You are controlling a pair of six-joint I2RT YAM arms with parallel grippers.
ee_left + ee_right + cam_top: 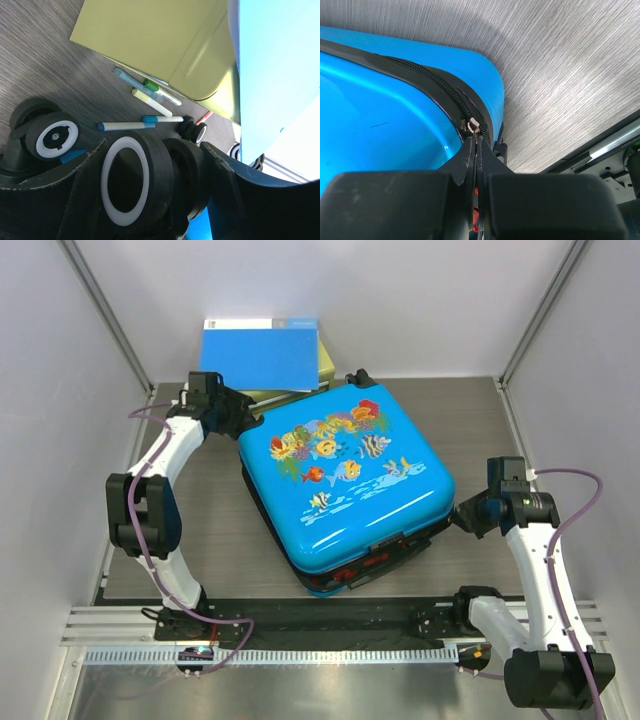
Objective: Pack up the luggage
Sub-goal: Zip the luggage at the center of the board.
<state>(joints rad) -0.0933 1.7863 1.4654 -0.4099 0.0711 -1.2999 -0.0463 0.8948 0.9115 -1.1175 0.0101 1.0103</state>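
Blue luggage: right tool pinched shut at its zip, left tool clamped around a wheel

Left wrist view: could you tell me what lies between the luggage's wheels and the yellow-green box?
Loose pens lie on the table there; the left wrist view shows them.

Luggage: bright blue glossy shell; lid print of fish and coral in yellow, orange, red, green and white. Zipper and trim black.
Wheels: black, white hub rings.
Folder: plain blue, pale strip at far edge.
Drawer box: yellow-green.
Pens: white barrels, blue and green caps.
Table: grey, fine streaked grain.
Arms: white, black joints. Cables: purple.
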